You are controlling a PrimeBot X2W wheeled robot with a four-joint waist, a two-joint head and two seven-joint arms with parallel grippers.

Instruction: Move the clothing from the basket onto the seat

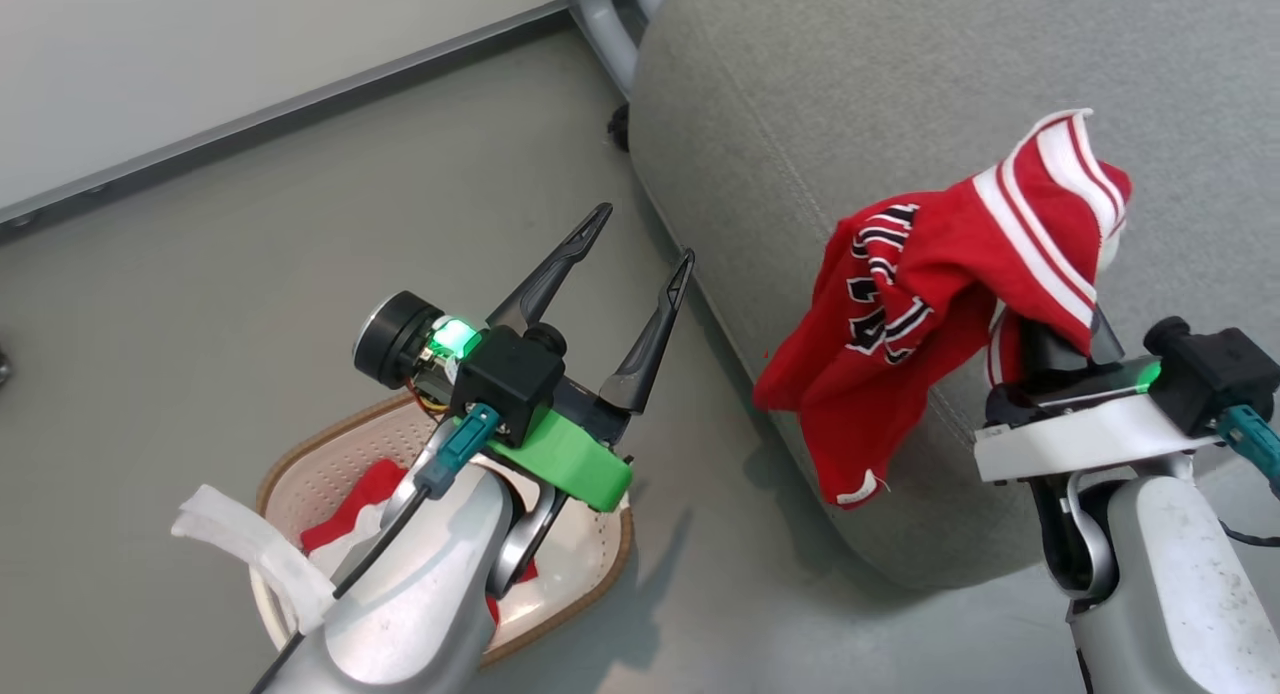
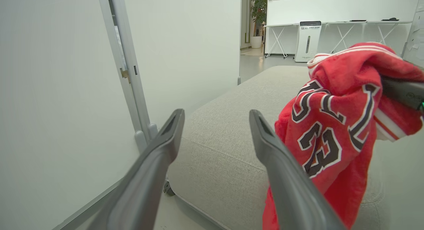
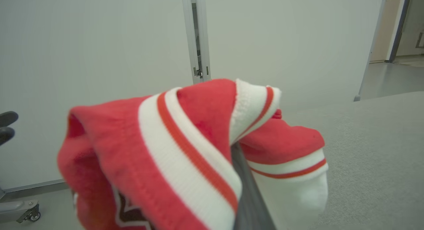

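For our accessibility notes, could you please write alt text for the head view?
The right end effector holds a red jersey raised over the grey seat edge. The left end effector is open and empty, near a basket that holds more red clothing.

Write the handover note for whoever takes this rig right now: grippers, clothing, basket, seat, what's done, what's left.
Right gripper: shut on the lettered red jersey, holding it over the grey seat at its front edge; the jersey hangs from the fingers, not yet released.
Left gripper: open, empty, above the basket.
Basket: on the floor beside the seat, with a second red-and-white garment lying in it.
Done: jersey out of the basket.
Left: release it on the seat, then fetch the second garment.
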